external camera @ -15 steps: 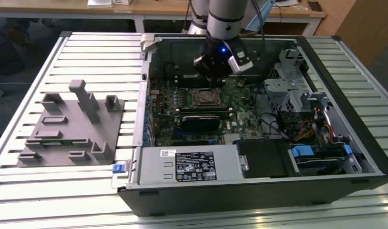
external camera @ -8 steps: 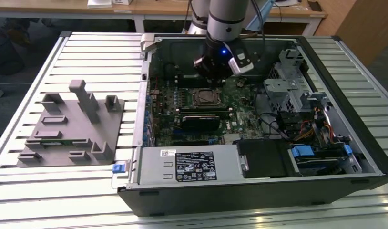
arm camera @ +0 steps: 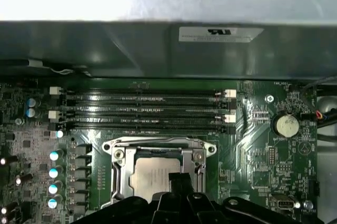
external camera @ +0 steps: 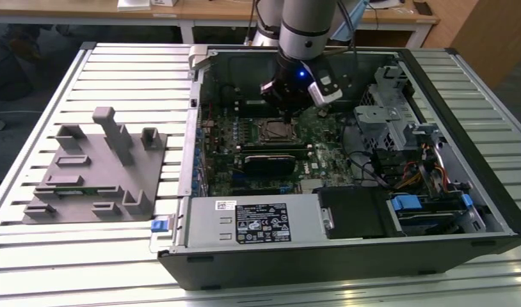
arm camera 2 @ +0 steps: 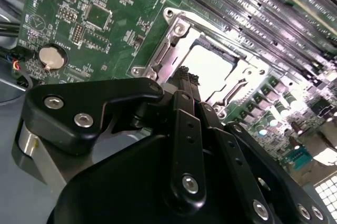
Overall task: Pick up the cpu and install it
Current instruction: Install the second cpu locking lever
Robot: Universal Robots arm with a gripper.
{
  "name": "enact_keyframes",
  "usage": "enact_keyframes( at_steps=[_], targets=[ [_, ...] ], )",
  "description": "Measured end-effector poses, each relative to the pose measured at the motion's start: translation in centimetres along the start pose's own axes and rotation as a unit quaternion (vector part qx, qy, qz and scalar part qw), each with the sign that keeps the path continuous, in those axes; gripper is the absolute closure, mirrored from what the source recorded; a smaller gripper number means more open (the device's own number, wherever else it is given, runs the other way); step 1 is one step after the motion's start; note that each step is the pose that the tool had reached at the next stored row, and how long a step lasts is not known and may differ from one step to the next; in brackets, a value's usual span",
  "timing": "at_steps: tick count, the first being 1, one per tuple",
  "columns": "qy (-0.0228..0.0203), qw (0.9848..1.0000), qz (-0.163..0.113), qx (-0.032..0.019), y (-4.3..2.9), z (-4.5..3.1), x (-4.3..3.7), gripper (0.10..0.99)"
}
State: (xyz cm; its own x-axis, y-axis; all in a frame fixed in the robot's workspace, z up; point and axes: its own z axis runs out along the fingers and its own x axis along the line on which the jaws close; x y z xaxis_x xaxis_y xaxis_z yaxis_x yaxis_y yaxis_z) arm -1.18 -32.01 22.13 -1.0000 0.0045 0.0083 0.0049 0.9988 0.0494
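So the cpu (arm camera: 150, 177) was sitting in the socket frame (arm camera: 159, 149) on the motherboard (external camera: 282, 150), and the pincer (arm camera: 180, 182) hung right above it, fingers pressed together, holding nothing.

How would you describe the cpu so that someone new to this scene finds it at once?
Look inside the open black computer case, at the green motherboard. Beside the row of long black memory slots sits a silver metal socket frame. The cpu is the flat square chip inside that frame, the only pale silver-white plate there.
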Motion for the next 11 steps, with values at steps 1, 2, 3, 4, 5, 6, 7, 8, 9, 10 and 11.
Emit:
enact_keyframes(
  at_steps=[1,2,3,4,5,6,7,8,9,10,11],
  targets=[
    [0.0000,1.0000,0.000,0.0000,-0.03,-0.11,0.00,0.980],
    [0.0000,1.0000,0.000,0.0000,-0.04,-0.27,0.01,0.980],
    [0.0000,1.0000,0.000,0.0000,-0.04,-0.47,0.01,0.980],
    [0.0000,1.0000,0.000,-0.0001,-0.03,-0.68,0.01,0.980],
    [0.0000,1.0000,0.000,-0.0001,-0.04,-0.81,0.01,0.980],
    [0.0000,1.0000,0.000,-0.0001,-0.07,-0.87,0.00,0.980],
    [0.0000,1.0000,0.000,-0.0001,-0.12,-0.87,0.00,0.980],
    [0.0000,1.0000,0.000,-0.0001,-0.17,-0.88,0.01,0.980],
    [0.0000,1.0000,0.000,0.0000,-0.23,-0.88,0.01,0.980],
    [-0.0001,1.0000,0.000,0.0001,-0.30,-0.88,0.00,0.980],
    [0.0000,1.0000,0.000,0.0002,-0.40,-0.89,0.01,0.980]
  ],
)
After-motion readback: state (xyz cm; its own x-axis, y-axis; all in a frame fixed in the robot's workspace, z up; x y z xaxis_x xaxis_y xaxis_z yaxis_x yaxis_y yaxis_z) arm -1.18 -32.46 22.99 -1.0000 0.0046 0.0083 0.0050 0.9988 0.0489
